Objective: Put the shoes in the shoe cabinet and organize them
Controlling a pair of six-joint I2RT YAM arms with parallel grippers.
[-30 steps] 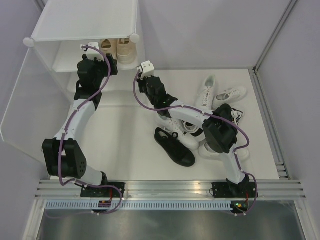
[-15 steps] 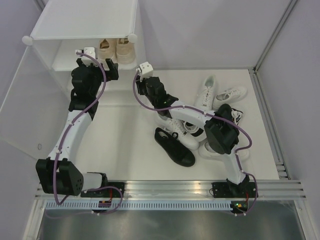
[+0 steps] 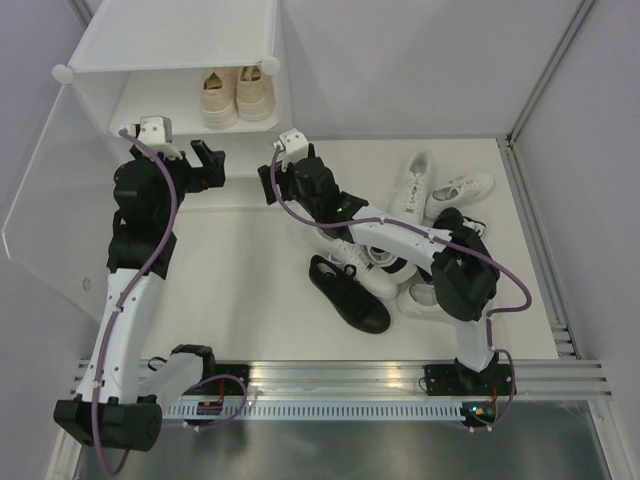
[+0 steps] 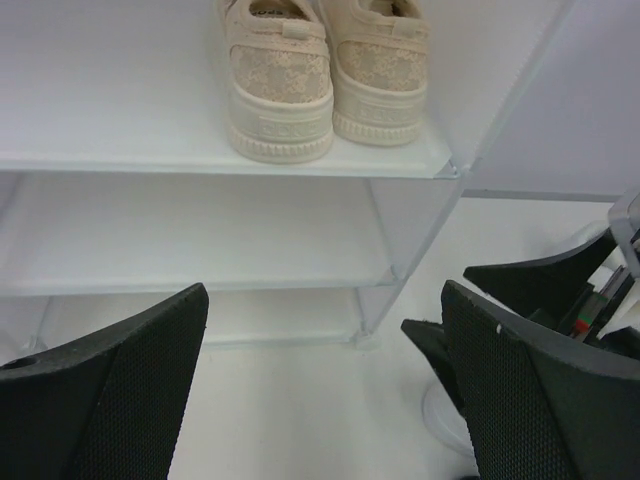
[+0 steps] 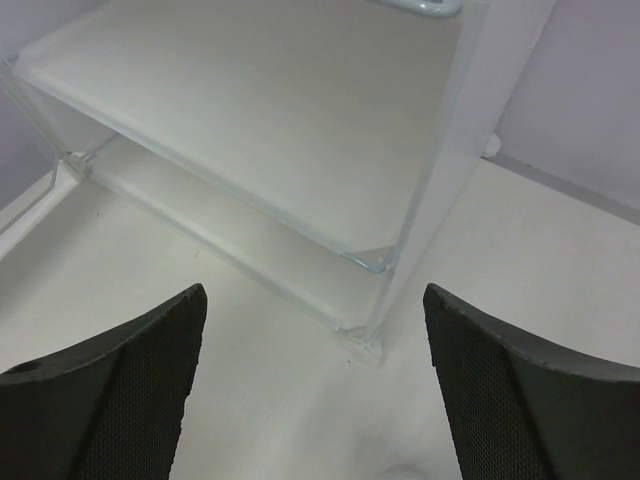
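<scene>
The shoe cabinet (image 3: pixel 170 45) stands at the back left, and a beige pair of shoes (image 3: pixel 237 95) sits side by side on its upper shelf, heels outward. My left gripper (image 3: pixel 208 165) hovers open and empty in front of the shelves, about level with the beige pair (image 4: pixel 285 90). To its right, near the cabinet's front corner post (image 5: pixel 440 200), my right gripper (image 3: pixel 268 185) is also open and holds nothing. On the floor to the right lies a pile of shoes: a black one (image 3: pixel 348 295), white ones (image 3: pixel 412 185) (image 3: pixel 460 188) and a black-and-white one (image 3: pixel 472 232).
The cabinet's frosted door (image 3: pixel 50 220) hangs open at the far left. The lower shelves (image 4: pixel 180 235) hold nothing. Grey walls enclose the white floor (image 3: pixel 250 260), and a metal rail (image 3: pixel 330 375) runs along the near edge.
My left gripper has drawn back from the beige shoes on the shelf, out toward the left and front. My right gripper's jaws have gone from shut to wide open.
</scene>
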